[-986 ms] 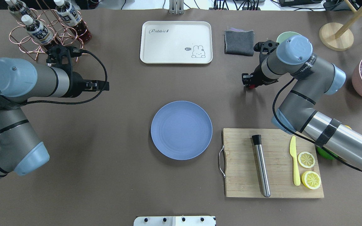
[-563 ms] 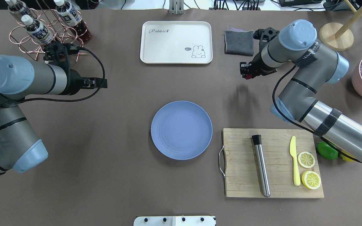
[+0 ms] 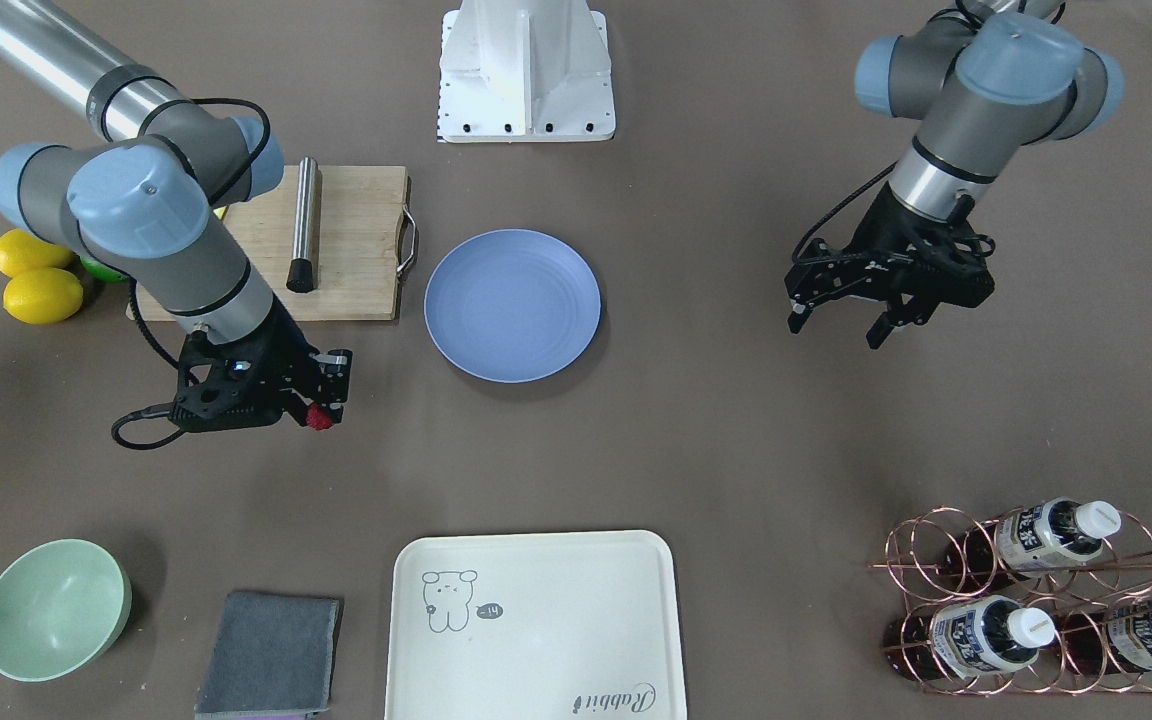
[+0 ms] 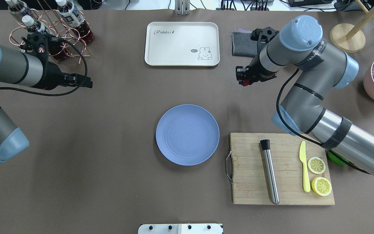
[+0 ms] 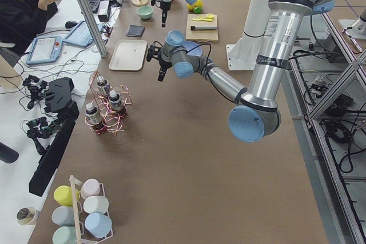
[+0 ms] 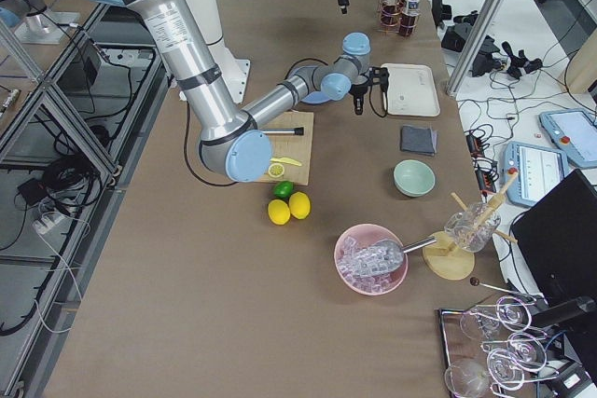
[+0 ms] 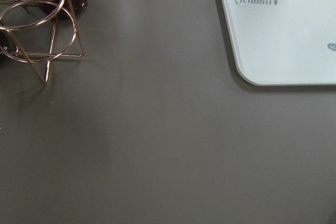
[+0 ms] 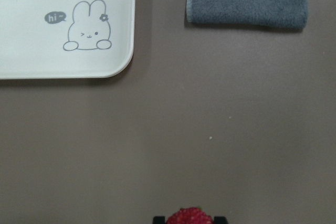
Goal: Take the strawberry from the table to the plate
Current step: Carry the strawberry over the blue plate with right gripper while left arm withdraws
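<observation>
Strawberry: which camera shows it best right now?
Exterior front-facing: the strawberry shows clearly, red, in the jaws of the right gripper. Overhead gives only a small red speck; the right wrist view crops it at the bottom edge; in the side views it is too small to tell.

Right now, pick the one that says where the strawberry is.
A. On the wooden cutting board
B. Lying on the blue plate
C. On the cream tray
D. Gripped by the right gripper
D: the strawberry shows red between the fingertips of the right gripper, off to the side of the plate, which holds nothing.
</observation>
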You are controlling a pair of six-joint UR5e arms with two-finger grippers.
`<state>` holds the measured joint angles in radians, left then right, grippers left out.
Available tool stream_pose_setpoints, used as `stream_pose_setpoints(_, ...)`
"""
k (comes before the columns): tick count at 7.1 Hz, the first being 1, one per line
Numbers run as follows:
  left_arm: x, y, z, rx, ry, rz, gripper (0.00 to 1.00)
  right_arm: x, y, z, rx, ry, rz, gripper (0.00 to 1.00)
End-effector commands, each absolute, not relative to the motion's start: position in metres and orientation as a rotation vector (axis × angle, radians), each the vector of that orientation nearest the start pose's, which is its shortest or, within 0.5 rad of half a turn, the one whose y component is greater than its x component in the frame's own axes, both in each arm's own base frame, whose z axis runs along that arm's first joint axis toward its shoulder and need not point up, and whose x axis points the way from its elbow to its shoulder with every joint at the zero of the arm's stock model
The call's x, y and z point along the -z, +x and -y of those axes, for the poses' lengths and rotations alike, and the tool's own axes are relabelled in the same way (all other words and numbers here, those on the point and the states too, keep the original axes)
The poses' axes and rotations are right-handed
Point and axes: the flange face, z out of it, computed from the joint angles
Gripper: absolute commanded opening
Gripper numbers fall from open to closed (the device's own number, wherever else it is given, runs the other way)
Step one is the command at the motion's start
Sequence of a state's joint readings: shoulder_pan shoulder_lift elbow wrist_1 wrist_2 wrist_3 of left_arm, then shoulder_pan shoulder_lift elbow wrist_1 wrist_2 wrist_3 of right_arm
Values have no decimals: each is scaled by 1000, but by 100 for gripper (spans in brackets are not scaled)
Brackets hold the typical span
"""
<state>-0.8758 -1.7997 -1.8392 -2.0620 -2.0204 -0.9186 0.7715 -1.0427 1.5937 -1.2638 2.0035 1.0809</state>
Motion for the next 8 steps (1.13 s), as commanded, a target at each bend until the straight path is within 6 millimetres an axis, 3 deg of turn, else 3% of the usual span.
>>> stream_pose_setpoints(1, -390, 251, 507, -79, 358, -957, 98, -276, -468, 497, -74, 183, 936, 0)
stream_pose_setpoints(3, -439, 208, 510, -128, 352, -894, 98, -212, -514, 471, -78, 177, 899, 0)
stream_pose_setpoints(4, -462, 182, 513, -149, 356, -870, 98, -197, -537, 449, -98, 170, 907, 0)
stream_pose_setpoints(5, -485, 161, 511, -184, 367, -833, 98, -188, -554, 430, -85, 172, 914, 0)
stream_pose_setpoints(6, -497, 151, 514, -180, 364, -818, 98, -189, -571, 411, -67, 182, 904, 0)
stream_pose_setpoints(8, -509, 148, 516, -167, 345, -807, 98, -194, -591, 397, -51, 190, 884, 0)
